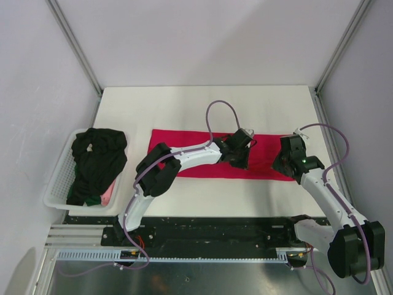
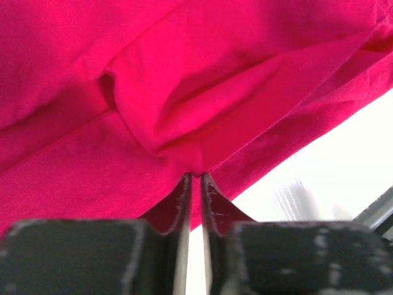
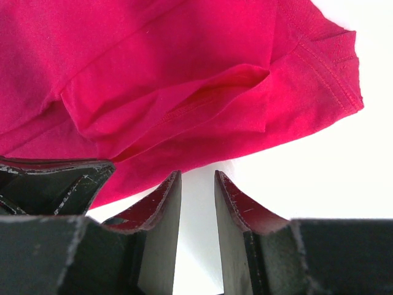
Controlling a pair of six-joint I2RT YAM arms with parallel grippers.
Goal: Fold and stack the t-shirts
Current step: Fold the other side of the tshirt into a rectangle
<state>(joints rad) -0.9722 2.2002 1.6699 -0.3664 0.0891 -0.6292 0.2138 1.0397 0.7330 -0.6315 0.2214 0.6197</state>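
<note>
Top view first: the red t-shirt [image 1: 184, 138] lies across the middle of the worktop [image 1: 202, 107] as one long flat band, so we'd say it's only partly folded, narrowed down but not yet a compact packet. Both arms are down at the right half of the red t-shirt. The left pincer [image 1: 238, 161] sits over the cloth near the near edge, and the right pincer [image 1: 281, 166] is at the near right corner. Well off the red t-shirt's left end there's a white basket [image 1: 56, 184] with the black t-shirt [image 1: 95, 157] bunched up in it and a bit of the pink t-shirt [image 1: 107, 195] peeking out underneath. We can't see a stack anywhere yet.

Left wrist view: the left pincer [image 2: 195, 177] is squeezed down to a thin slit. A raised fold of the red t-shirt [image 2: 202, 92] runs right into its tips, so we read it as pinching the cloth at the near edge. Bare worktop [image 2: 319, 178] shows just off the red t-shirt's edge.

Right wrist view: the right pincer [image 3: 198, 175] has its jaws a modest way apart with only white worktop between them. It's holding nothing. The red t-shirt [image 3: 184, 80] starts just past the tips, with a hemmed, sleeve-like corner sticking out to the side.

So our take: one shirt is mid-fold, with the crosswise folds left to do. The shirts in the basket are untouched, and all the stacking is still ahead.
</note>
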